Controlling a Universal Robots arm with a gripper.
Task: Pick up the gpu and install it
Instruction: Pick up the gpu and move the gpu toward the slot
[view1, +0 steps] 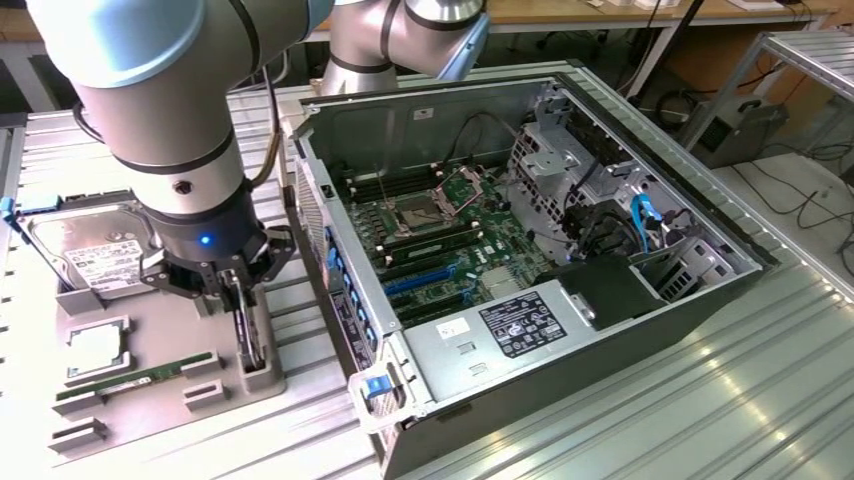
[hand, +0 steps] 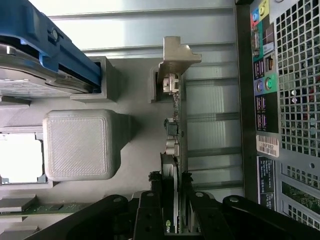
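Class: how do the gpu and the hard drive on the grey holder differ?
The gpu stands on its thin edge; so does the hard drive. The gpu is dark; the hard drive is silvery with a white label. The pincer is at the gpu, not the hard drive. Both sit in the grey holder.
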